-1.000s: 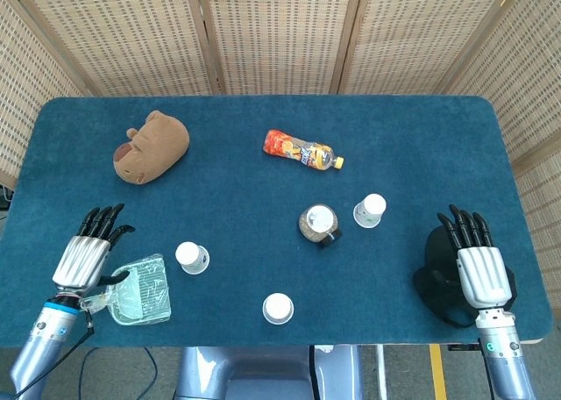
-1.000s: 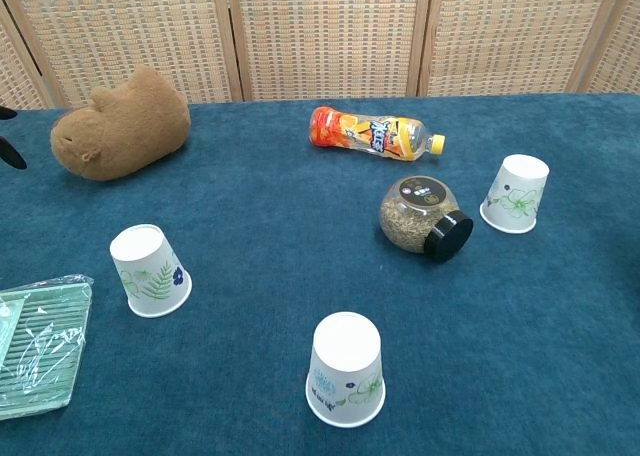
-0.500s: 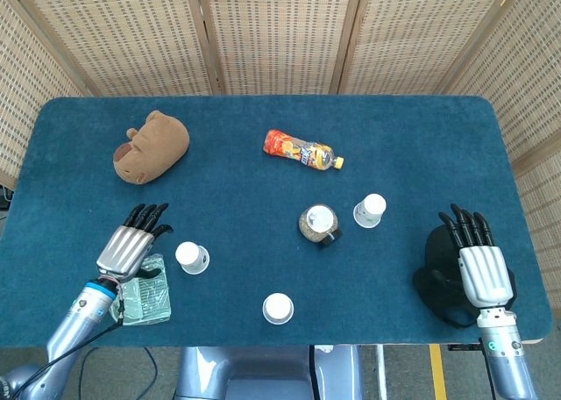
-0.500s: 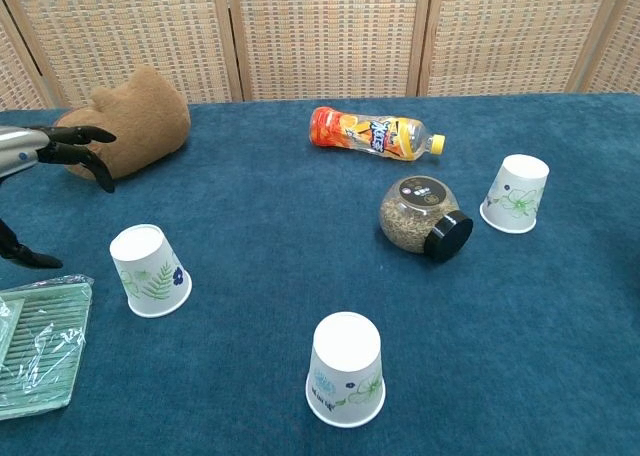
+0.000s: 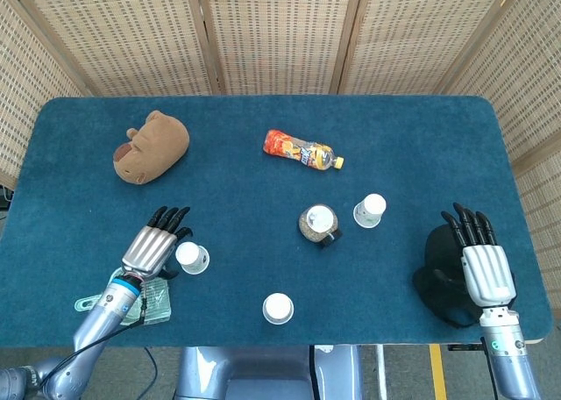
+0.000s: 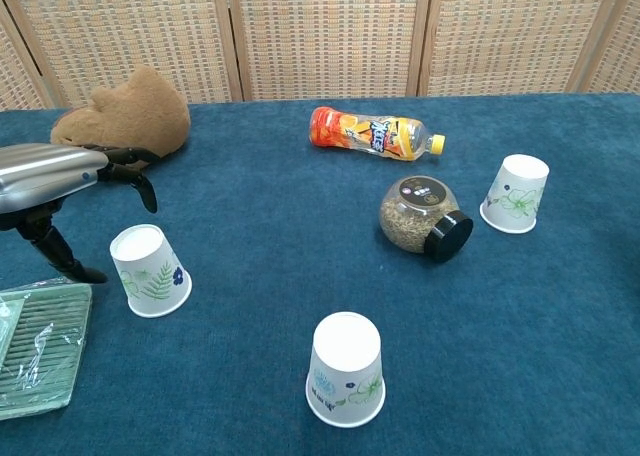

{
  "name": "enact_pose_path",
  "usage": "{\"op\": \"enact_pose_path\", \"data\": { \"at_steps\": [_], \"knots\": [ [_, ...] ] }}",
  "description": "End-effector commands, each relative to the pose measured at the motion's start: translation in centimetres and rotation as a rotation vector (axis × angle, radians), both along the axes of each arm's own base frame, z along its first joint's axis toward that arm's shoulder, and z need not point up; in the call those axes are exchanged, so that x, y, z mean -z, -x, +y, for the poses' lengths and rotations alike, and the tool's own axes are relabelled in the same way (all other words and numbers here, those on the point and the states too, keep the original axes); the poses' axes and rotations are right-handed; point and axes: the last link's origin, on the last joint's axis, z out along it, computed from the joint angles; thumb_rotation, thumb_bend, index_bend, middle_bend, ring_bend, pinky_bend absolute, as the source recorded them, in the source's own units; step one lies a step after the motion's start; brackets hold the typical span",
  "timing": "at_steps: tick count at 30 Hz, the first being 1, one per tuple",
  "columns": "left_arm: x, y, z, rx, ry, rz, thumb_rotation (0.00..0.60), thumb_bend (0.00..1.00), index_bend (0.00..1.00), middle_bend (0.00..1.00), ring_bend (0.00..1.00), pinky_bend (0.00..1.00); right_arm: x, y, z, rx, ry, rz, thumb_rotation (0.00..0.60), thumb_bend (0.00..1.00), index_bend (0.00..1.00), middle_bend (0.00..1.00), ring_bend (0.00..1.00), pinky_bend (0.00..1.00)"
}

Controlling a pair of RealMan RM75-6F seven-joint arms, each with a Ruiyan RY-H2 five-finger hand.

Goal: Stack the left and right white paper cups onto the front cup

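Three white paper cups stand upside down on the blue table. The left cup (image 5: pixel 191 257) (image 6: pixel 150 270) has a leaf print, the front cup (image 5: pixel 278 309) (image 6: pixel 346 368) is nearest the table's front edge, and the right cup (image 5: pixel 371 210) (image 6: pixel 517 193) stands beside a jar. My left hand (image 5: pixel 154 246) (image 6: pixel 60 176) hovers just left of the left cup, fingers spread, holding nothing. My right hand (image 5: pixel 479 255) lies flat and open at the right edge, over a black object.
A round jar with a black lid (image 5: pixel 318 224) (image 6: pixel 421 216) lies between the cups. An orange drink bottle (image 5: pixel 302 150) (image 6: pixel 375 133) and a brown plush toy (image 5: pixel 151 146) (image 6: pixel 125 122) sit further back. A wrapped green tray (image 6: pixel 35 346) lies at the front left.
My left hand has moved rightward from the table's left edge, across the green tray, up to the left cup. The right hand has stayed put.
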Motion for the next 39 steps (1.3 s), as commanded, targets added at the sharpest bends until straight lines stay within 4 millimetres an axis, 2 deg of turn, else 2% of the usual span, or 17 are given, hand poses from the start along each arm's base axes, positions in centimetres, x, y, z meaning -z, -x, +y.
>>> {"op": "enact_pose_path", "data": {
  "at_steps": [1,4,12,26,33,39],
  "knots": [
    [0.4,-0.2,0.1,-0.002,0.008,0.001,0.6,0.19,0.3,0.0,0.0,0.0,0.0,0.0,0.0,0.0,0.0,-0.001,0.6,0.08,0.12,0.0,0.0,0.0],
    [0.7,-0.4,0.2,-0.003,0.013,0.007,0.6,0.2,0.31,0.0,0.0,0.0,-0.1,0.0,0.0,0.0,0.0,-0.003,0.6,0.08,0.12,0.0,0.0,0.0],
    [1.2,-0.7,0.2,-0.008,0.016,0.004,0.6,0.31,0.42,0.0,0.0,0.0,-0.1,0.1,-0.1,0.003,0.002,-0.007,0.6,0.08,0.12,0.0,0.0,0.0],
    [0.5,-0.9,-0.2,0.01,-0.006,-0.025,0.6,0.31,0.46,0.0,0.0,0.0,-0.3,0.1,0.0,0.003,0.006,-0.009,0.6,0.08,0.12,0.0,0.0,0.0],
    [-1.1,-3.2,-1.1,0.084,-0.019,-0.131,0.6,0.31,0.46,0.0,0.0,0.0,-0.2,0.1,0.0,0.002,0.006,-0.008,0.6,0.08,0.13,0.0,0.0,0.0],
    [-1.3,-4.9,-1.8,0.13,0.003,-0.22,0.6,0.31,0.45,0.0,0.0,0.0,-0.1,0.0,0.0,0.001,0.003,-0.003,0.6,0.08,0.13,0.0,0.0,0.0]
  ]
}}
